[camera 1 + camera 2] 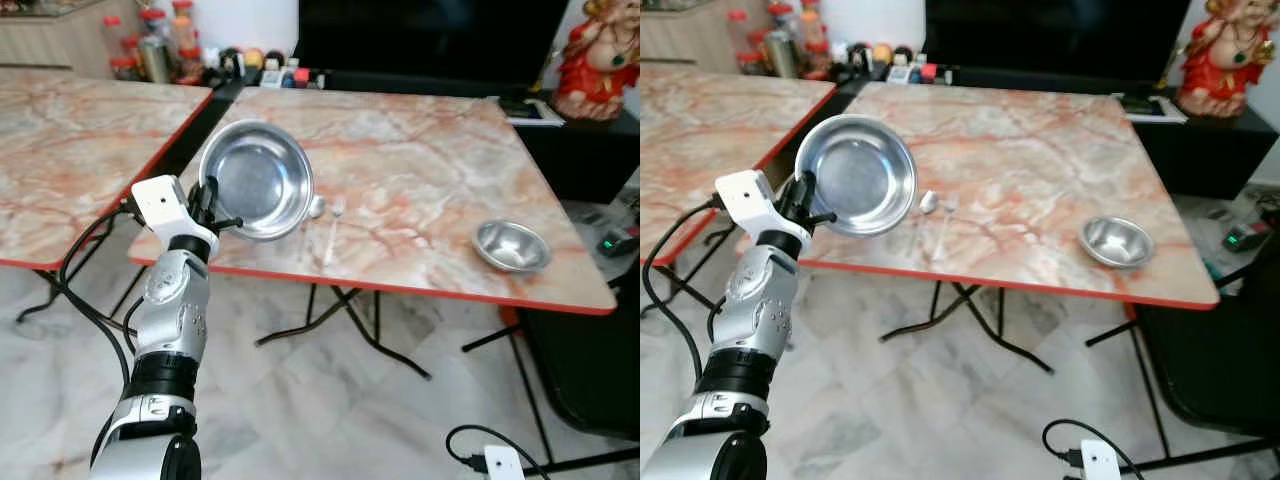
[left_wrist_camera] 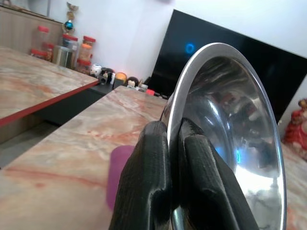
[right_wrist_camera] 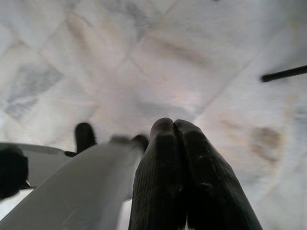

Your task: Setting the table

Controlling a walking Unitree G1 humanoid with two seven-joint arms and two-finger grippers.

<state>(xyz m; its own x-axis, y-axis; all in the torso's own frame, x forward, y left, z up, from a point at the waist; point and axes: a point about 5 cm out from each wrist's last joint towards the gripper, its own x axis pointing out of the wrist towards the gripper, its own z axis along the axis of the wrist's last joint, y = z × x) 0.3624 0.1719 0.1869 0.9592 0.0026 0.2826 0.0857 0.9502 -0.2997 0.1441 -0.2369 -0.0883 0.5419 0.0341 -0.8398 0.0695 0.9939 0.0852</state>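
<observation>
Left tool (image 1: 207,208) raised over the near left corner of the bench (image 1: 420,170), fingers (image 2: 158,182) pinched tight on the rim of a steel plate (image 1: 256,178). Plate held tilted up on edge, hollow side facing the head camera, lifted off the marble top. Just right of the plate, flat on the bench: a spoon (image 1: 312,214) and a fork (image 1: 333,228), side by side, handles toward the near edge. Farther right, near the front edge and well apart from the cutlery, a small steel bowl (image 1: 511,245), upright. A pink patch (image 2: 117,175) seen past the fingers in the left wrist view, on the bench; too blurred to identify. Second marble bench (image 1: 80,150) to the left, across a gap. Jars (image 1: 150,45) and small items along the back, a dark screen (image 1: 430,40) behind, a red figurine (image 1: 597,60) at the far right. Right tool (image 3: 178,158) hanging over the tiled floor (image 3: 158,62), fingers pressed together, holding nothing.
</observation>
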